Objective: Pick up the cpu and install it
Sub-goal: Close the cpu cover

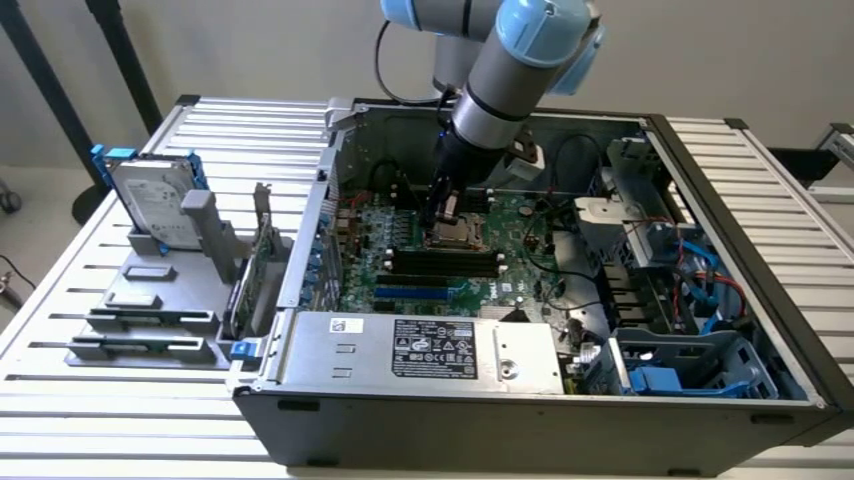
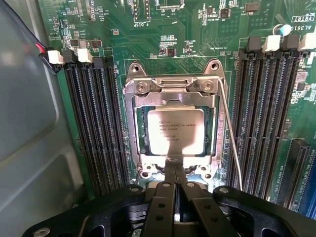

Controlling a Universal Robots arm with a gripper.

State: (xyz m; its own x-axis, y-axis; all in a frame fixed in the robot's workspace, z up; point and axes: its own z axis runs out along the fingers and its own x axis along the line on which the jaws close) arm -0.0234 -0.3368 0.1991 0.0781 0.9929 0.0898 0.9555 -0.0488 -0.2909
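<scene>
The cpu [image 2: 176, 131], a flat silver square with printed text, lies flat inside the metal socket frame [image 2: 132, 129] on the green motherboard [image 2: 197, 34]. My gripper [image 2: 176, 167] is shut, its two black fingers pressed together with their tips at the cpu's near edge. Whether the tips touch the chip I cannot tell. In the exterior view the gripper [image 1: 447, 215] reaches down into the open computer case [image 1: 534, 410], just over the socket [image 1: 457, 236].
A thin wire lever [image 2: 230, 133] runs along one side of the socket. Black memory slots [image 2: 94, 128] [image 2: 264, 113] flank it. The case holds a power supply [image 1: 414, 345] and drive bays [image 1: 694, 370]. A hard drive with blue rails [image 1: 150, 200] stands in a grey rack outside.
</scene>
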